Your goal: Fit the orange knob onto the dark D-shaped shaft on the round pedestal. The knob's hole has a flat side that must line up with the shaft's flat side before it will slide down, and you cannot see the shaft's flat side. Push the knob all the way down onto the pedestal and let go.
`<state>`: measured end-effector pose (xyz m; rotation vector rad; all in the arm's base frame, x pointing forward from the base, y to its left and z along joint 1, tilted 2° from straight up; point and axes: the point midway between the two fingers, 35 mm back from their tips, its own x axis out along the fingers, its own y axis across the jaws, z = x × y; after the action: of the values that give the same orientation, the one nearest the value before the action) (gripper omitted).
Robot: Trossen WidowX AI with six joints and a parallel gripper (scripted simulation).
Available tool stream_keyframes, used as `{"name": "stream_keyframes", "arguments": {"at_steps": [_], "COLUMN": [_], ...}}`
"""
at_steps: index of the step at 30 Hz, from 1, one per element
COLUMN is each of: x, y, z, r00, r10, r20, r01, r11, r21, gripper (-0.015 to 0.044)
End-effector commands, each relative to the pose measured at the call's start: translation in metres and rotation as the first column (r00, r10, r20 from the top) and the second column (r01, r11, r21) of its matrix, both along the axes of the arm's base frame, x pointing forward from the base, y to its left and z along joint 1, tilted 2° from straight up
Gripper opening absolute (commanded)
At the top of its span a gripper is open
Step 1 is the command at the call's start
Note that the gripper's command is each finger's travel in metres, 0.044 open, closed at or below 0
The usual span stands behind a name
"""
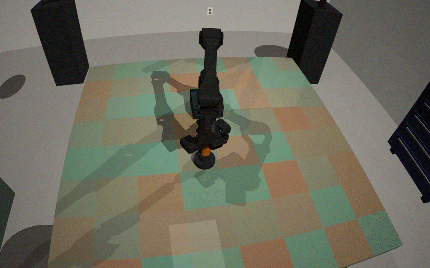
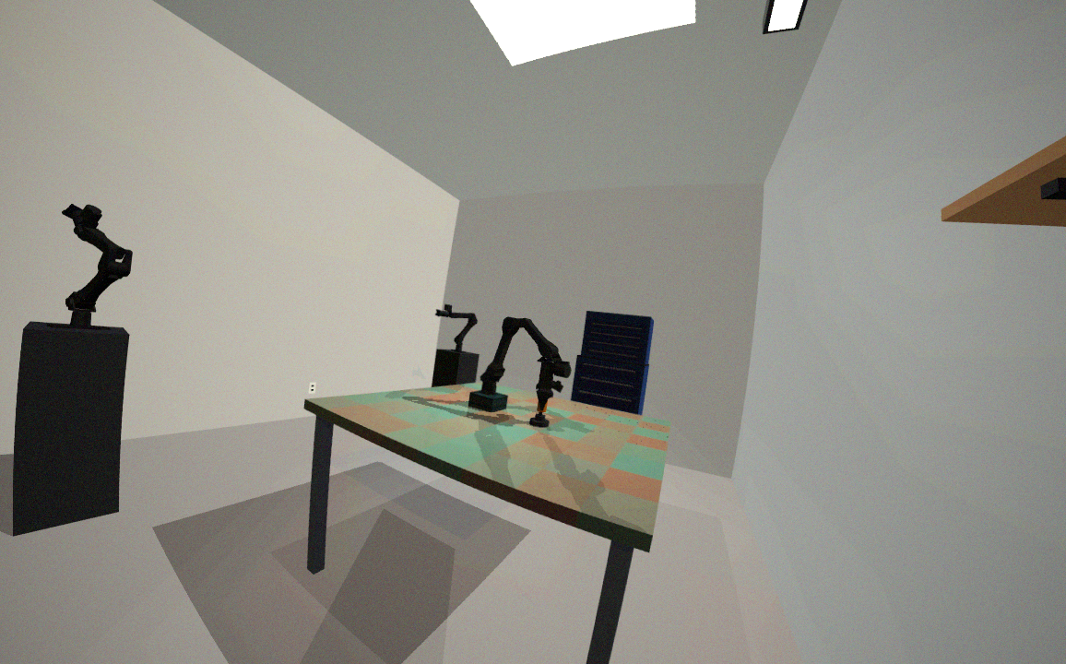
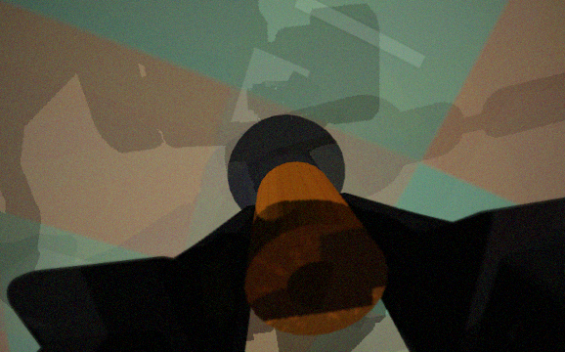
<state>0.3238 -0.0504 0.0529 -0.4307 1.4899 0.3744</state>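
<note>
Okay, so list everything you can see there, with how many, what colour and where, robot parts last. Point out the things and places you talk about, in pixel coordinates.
knob (image 1: 205,151) (image 3: 307,215): one, orange, upright over the pedestal
pedestal (image 1: 204,164) (image 2: 538,421) (image 3: 287,132): one, dark, round, on the table
table (image 1: 203,196) (image 2: 438,450): one, green and orange checks, mid-room
cabinet (image 1: 423,133) (image 2: 615,363): one, blue, beyond the table in the exterior view
stands: two, black, near the wall with the outlet
outlet (image 1: 209,11) (image 2: 313,387): one, white, on the wall
shelf (image 2: 1024,185): one, brown, upper right of the exterior view
spare arms: two, black, on the stands
arm (image 1: 211,60) (image 2: 508,338): one, black, on the table
fingers: two, black, closed on the knob
</note>
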Motion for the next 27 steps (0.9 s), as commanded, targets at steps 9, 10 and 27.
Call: {"name": "stream_keyframes", "arguments": {"at_steps": [9,10,27], "x": [-0.0003,-0.0005,-0.0068], "y": [0.0003,0.0003,0.0011], "z": [0.0035,0.004,0.0029], "r00": [1.0,1.0,0.977], "r10": [0.004,0.004,0.212], "r20": [0.003,0.003,-0.003], "r01": [-0.004,-0.004,-0.212], "r11": [1.0,1.0,0.977], "r21": [0.001,0.001,-0.009], "gripper": [0.0,0.0,0.0]}}
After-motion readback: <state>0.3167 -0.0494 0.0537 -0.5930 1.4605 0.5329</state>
